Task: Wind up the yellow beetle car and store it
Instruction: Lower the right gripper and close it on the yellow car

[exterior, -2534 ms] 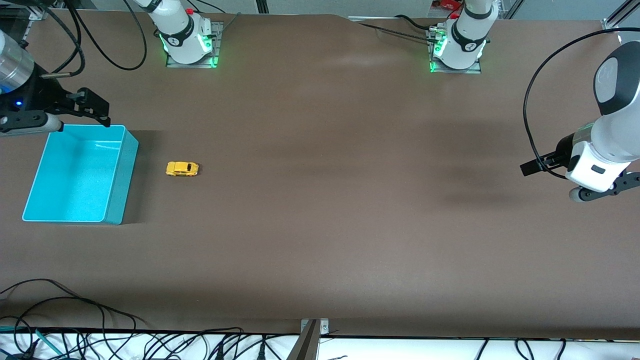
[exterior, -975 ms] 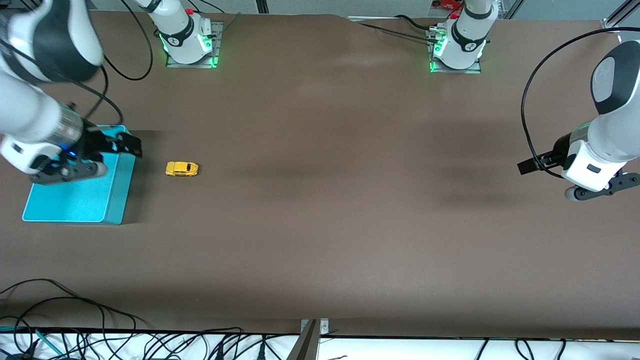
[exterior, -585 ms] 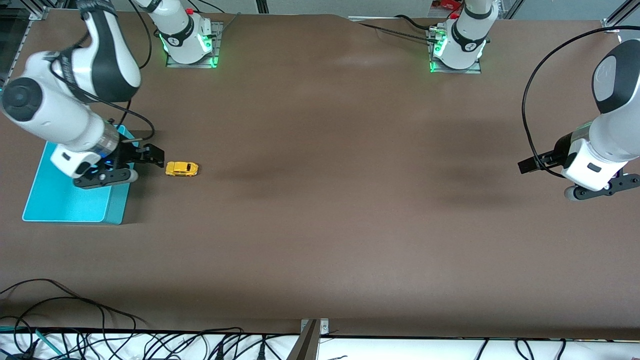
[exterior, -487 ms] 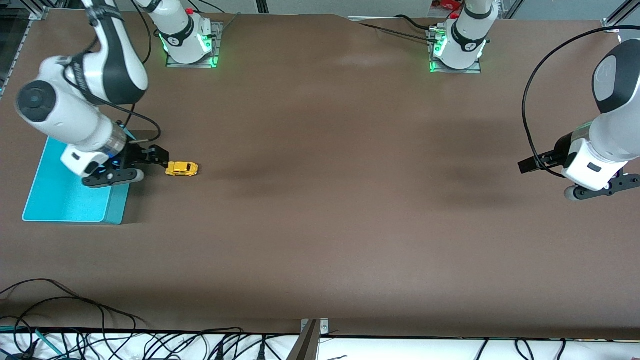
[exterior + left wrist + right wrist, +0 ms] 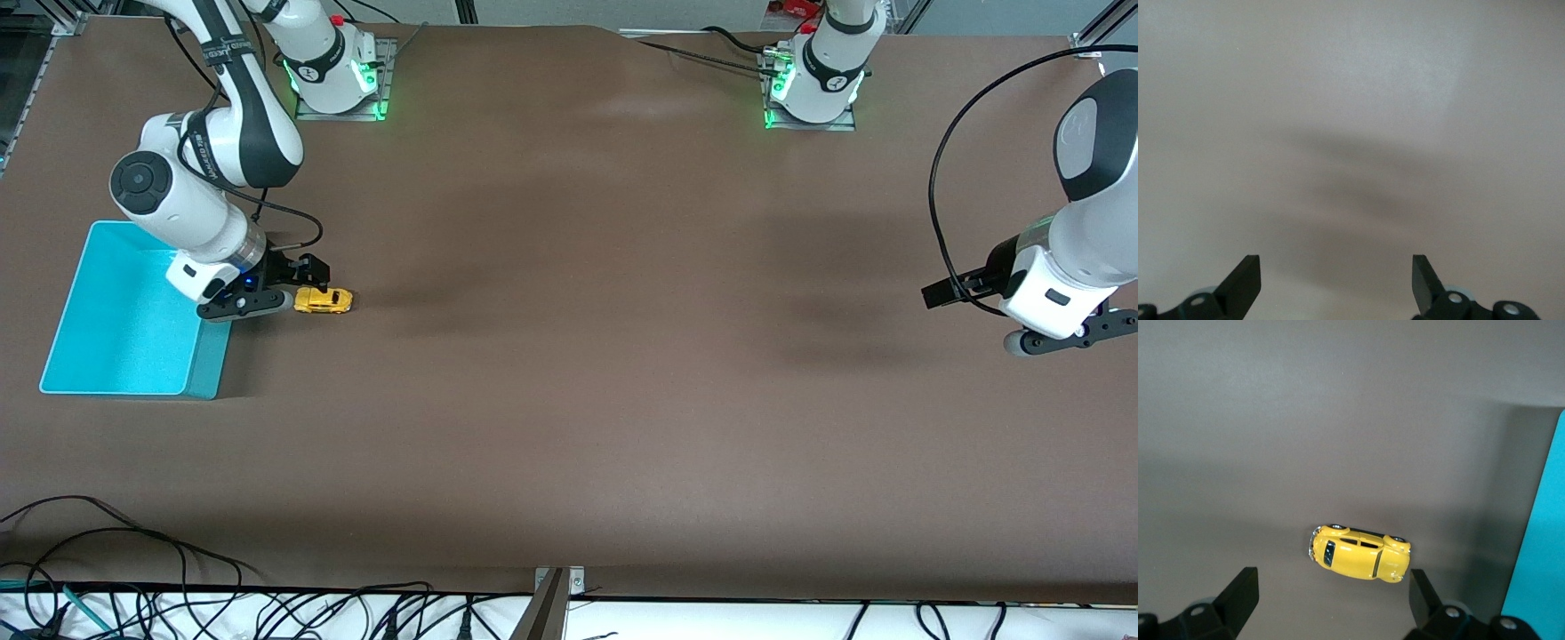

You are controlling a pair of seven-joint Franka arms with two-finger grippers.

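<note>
A tiny bright yellow toy beetle car (image 5: 324,300) with a rounded body, dark windows and small black wheels stands on its wheels on the flat brown bench (image 5: 587,356), toward the right arm's end of it. Just beside the car, closer still to that end, sits an open turquoise plastic bin (image 5: 116,351), rectangular, with nothing visible inside; a strip of bare bench separates car and bin.

The right arm reaches down from its base and bends over the corner of the bin. Its right claw (image 5: 283,286) hangs low over the bench at the end of the car that faces the bin, overlapping that end in the front view. The right wrist view shows the car (image 5: 1359,553) lying crosswise between the two dark fingers (image 5: 1239,597), which are spread wide with clear bench between the left-hand tip and the car's body, while the right-hand tip meets the car's end in the view; nothing is pinched. The edge of the bin (image 5: 1541,560) shows at the side of that same view.

The left arm waits well apart at its own end of the bench. Its left claw (image 5: 1062,336) hangs over bare bench, and in the left wrist view its black fingers (image 5: 1245,280) stand spread wide with only the plain surface and soft shadows between them.
</note>
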